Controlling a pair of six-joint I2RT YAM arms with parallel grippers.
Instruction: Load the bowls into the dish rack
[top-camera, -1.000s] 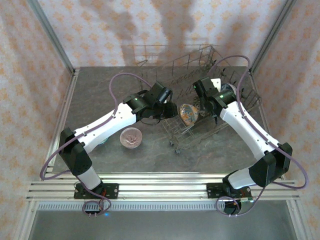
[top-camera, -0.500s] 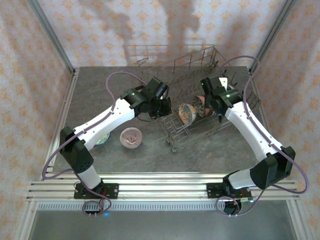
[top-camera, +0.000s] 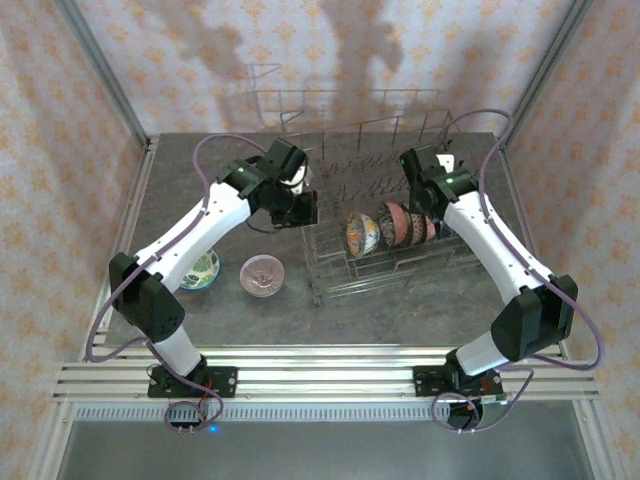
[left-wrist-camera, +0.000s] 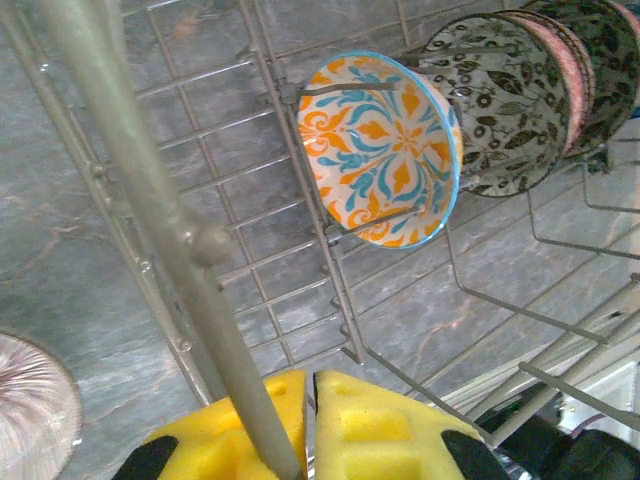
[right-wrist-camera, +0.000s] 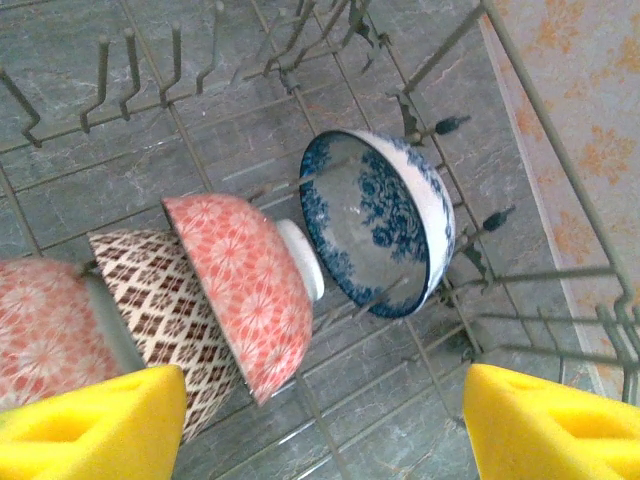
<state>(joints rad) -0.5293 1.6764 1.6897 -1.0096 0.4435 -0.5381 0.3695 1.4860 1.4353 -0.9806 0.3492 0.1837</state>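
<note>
The grey wire dish rack (top-camera: 400, 272) lies right of the table's middle. My left gripper (top-camera: 303, 208) is shut on its left rim wire (left-wrist-camera: 150, 190), the yellow pads (left-wrist-camera: 360, 425) nearly touching. Standing between the tines are an orange-teal bowl (top-camera: 362, 233) (left-wrist-camera: 385, 150), a brown-patterned bowl (left-wrist-camera: 500, 110) (right-wrist-camera: 155, 295), a pink bowl (right-wrist-camera: 250, 290) and a blue-white bowl (right-wrist-camera: 385, 215). My right gripper (top-camera: 426, 208) (right-wrist-camera: 320, 430) hovers open above these bowls, holding nothing. On the table left of the rack sit a brown-pink bowl (top-camera: 264, 274) and a green bowl (top-camera: 200, 270).
Patterned walls and metal corner posts (top-camera: 110, 90) enclose the grey table. The rack's tall back wires (top-camera: 340, 115) rise near the rear wall. The table's far-left area (top-camera: 190, 175) is bare stone. The arms' bases stand on the rail at the near edge (top-camera: 320, 375).
The left gripper has moved left and back with the rack's rim in it; the rack shifted left. The right gripper stayed over the bowls.
</note>
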